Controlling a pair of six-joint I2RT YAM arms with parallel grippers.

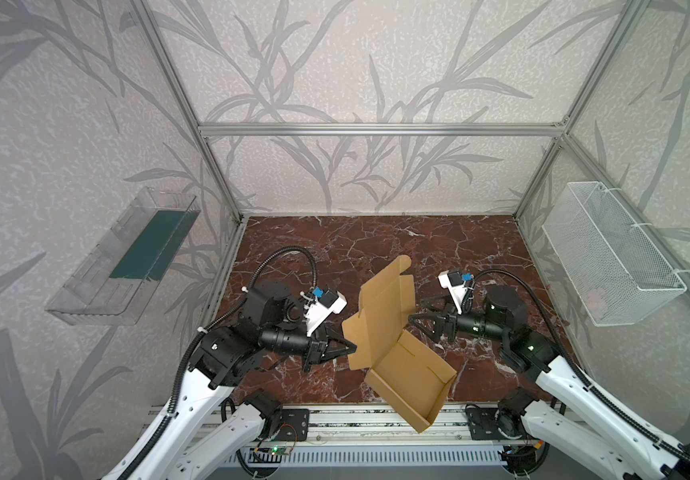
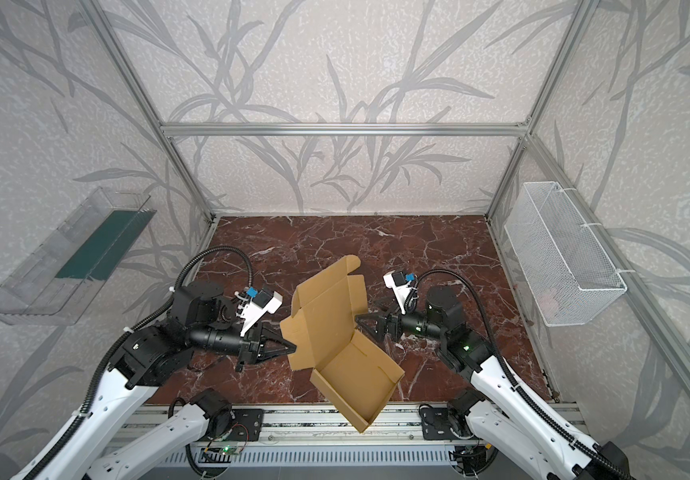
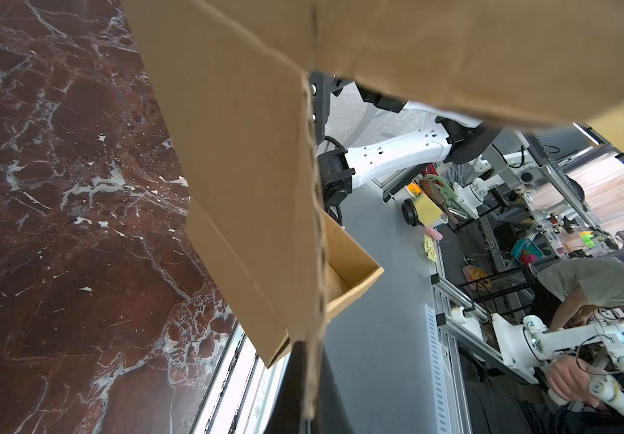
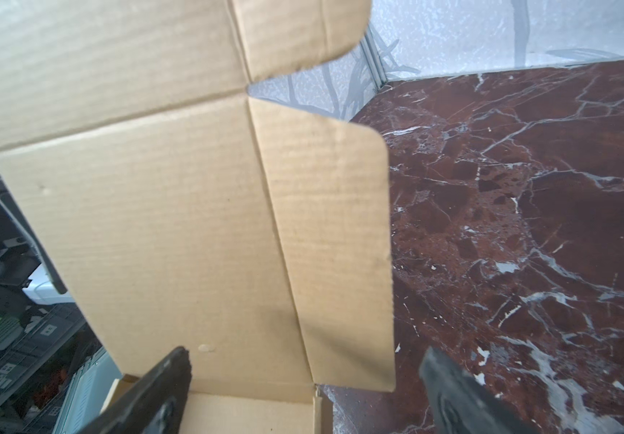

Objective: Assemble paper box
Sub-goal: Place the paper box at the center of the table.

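In both top views the paper box (image 1: 397,345) (image 2: 343,353) hangs tilted in the air over the near part of the red marble table (image 1: 376,245), between the two arms. Its shallow tray with raised walls dips over the front rail (image 1: 335,419), while its lid panel and flaps rise toward the back wall. The left gripper (image 1: 351,347) (image 2: 293,345) is clenched on the lid panel's edge on its own side, and nothing else carries the box. The right gripper (image 1: 416,309) (image 2: 363,312) stands just beside the lid's opposite edge with its jaws spread; whether a fingertip touches the cardboard cannot be told from above. In the left wrist view the paper box (image 3: 246,150) fills the middle, and its raw corrugated edge runs straight down between the dark fingers (image 3: 288,398), which pinch it from both faces; the tray corner juts out beyond. In the right wrist view the paper box (image 4: 171,225) shows its inner lid face, and the right gripper (image 4: 305,355) is released. One finger overlaps the panel's low corner. The other finger sits well clear over the marble, with the lid's side flap between the two.
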